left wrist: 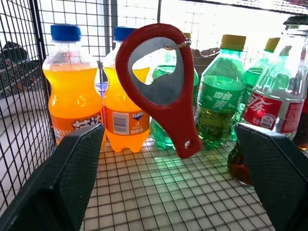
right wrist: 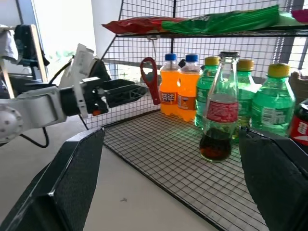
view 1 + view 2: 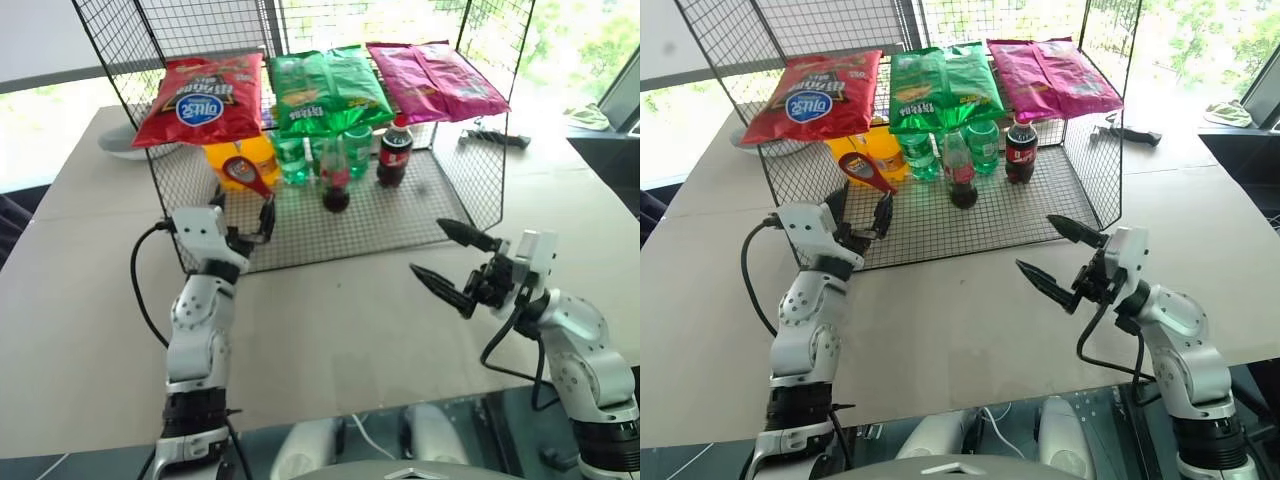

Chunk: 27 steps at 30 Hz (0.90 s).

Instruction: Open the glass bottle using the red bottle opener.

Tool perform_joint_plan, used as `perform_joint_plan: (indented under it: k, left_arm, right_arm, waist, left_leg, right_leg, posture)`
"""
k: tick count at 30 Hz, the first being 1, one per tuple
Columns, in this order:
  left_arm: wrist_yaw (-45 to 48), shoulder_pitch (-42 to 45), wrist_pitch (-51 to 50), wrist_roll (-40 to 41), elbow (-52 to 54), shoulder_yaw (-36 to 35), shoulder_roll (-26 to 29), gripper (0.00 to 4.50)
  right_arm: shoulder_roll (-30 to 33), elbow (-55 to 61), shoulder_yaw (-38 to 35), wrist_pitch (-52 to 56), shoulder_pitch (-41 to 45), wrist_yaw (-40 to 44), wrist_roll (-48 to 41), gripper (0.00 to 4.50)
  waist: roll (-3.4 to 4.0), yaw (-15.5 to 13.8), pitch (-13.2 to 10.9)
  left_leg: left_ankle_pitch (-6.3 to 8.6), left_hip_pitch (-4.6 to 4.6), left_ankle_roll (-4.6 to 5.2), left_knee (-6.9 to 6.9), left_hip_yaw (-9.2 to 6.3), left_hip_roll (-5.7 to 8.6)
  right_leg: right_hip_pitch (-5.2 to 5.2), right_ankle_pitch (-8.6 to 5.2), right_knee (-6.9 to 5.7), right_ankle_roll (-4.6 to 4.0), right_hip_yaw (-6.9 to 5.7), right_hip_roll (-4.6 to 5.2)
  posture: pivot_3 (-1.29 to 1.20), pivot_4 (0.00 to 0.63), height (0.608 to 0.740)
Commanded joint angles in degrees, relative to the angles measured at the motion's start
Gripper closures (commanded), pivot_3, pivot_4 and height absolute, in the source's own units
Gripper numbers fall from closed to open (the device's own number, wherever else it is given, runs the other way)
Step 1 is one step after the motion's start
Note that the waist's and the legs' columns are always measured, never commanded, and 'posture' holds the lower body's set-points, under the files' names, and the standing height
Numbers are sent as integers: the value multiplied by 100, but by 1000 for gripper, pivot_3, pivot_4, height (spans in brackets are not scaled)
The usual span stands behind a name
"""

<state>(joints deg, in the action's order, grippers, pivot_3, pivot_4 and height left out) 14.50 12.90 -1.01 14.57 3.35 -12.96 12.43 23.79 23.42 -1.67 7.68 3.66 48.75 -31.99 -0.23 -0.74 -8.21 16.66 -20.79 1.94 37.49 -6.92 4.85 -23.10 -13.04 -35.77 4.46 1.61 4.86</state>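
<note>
My open left gripper (image 3: 240, 212) faces the hanging flat red bottle opener (image 1: 161, 86); my right gripper (image 3: 452, 258), open, faces the small clear glass bottle (image 2: 219, 115).

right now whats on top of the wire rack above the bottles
Three snack bags lie across the rack's top: a red bag, a green bag and a pink bag. From the head views they cover the tops of some bottles standing beneath.
</note>
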Motion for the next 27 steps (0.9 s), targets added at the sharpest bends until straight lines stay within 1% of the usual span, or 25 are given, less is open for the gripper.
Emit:
perform_joint_plan:
  k: [1,9,13,14,15,16,18,19,20,21,22,23,24,27]
  left_arm:
    - [92,211,292,11,-194,-111,154,0]
    - [327,828,587,74,-863,-117,347,0]
    - [531,982,702,173,-1066,-98,369,0]
    - [557,994,729,185,-1092,-99,367,511]
    - [573,1003,750,195,-1111,-104,364,830]
    - [587,992,758,200,-1101,-95,354,1292]
    - [602,936,763,202,-1044,-68,325,2027]
    - [603,896,744,218,-992,-56,301,2716]
    - [605,860,727,231,-945,-47,283,2916]
    - [610,829,704,256,-899,-45,268,3581]
    - [593,806,666,299,-851,-64,245,4030]
    - [576,793,636,329,-813,-81,233,4322]
    - [558,778,585,408,-764,-116,209,4482]
    - [481,750,395,606,-653,-199,165,4482]
  right_arm:
    - [-53,315,49,-6,142,-134,-60,68]
    - [-113,251,135,-91,122,-160,10,68]
    - [-131,245,145,-96,125,-180,30,68]
    - [-129,249,143,-97,121,-181,35,0]
    - [-131,252,140,-92,122,-189,37,0]
    - [-130,258,135,-90,116,-196,40,0]
    - [-128,266,132,-89,107,-202,42,0]
    - [-130,261,133,-86,112,-206,41,0]
    - [-132,256,135,-85,117,-210,42,0]
    - [-136,252,138,-85,118,-215,44,0]
    - [-144,240,144,-88,125,-218,48,0]
    - [-152,222,150,-93,134,-220,54,0]
    - [-163,204,160,-100,142,-221,61,0]
    - [-197,156,190,-115,158,-204,85,0]
  waist:
    - [-3,-4,1]
    - [-7,-8,1]
    - [-7,3,1]
    - [-7,7,1]
    - [-7,10,1]
    - [-8,9,1]
    - [-8,5,1]
    - [-8,5,1]
    - [-9,5,1]
    - [-9,5,1]
    - [-9,5,1]
    - [-9,5,1]
    - [-9,5,1]
    - [-9,5,2]
  left_leg:
    - [0,0,0,0,0,0]
    - [0,-2,0,2,-2,2]
    - [-1,-2,0,2,-1,2]
    - [-1,-2,0,2,0,2]
    - [-1,-2,0,2,0,2]
    - [-1,-3,0,2,0,2]
    - [-1,-4,0,2,-1,1]
    - [-2,-4,-1,2,-1,1]
    - [-2,-4,-1,2,-1,1]
    - [-2,-4,-1,3,-1,1]
    - [-2,-4,-1,3,-1,1]
    - [-2,-5,-1,3,-1,1]
    - [-2,-5,-1,3,-1,1]
    - [-2,-4,-2,3,-1,1]
  right_leg:
    - [-2,0,0,0,0,0]
    - [-5,0,-1,0,-2,0]
    - [-7,0,-3,0,-1,0]
    - [-8,0,-3,0,0,0]
    - [-8,0,-3,0,0,-1]
    - [-9,0,-3,0,0,-1]
    - [-11,0,-4,0,0,-2]
    - [-11,0,-5,0,0,-2]
    - [-11,0,-5,0,0,-2]
    - [-11,0,-5,0,1,-2]
    - [-10,0,-5,0,0,-1]
    - [-11,0,-5,0,1,-1]
    - [-11,0,-5,0,1,-1]
    - [-11,0,-7,0,0,-1]
  posture:
    - [0,150,740]
    - [0,150,740]
    - [0,150,740]
    - [0,150,740]
    - [0,150,740]
    - [0,150,740]
    - [0,150,740]
    - [0,150,740]
    - [0,150,740]
    - [0,150,740]
    - [0,150,740]
    - [0,150,740]
    - [0,150,740]
    - [0,150,740]
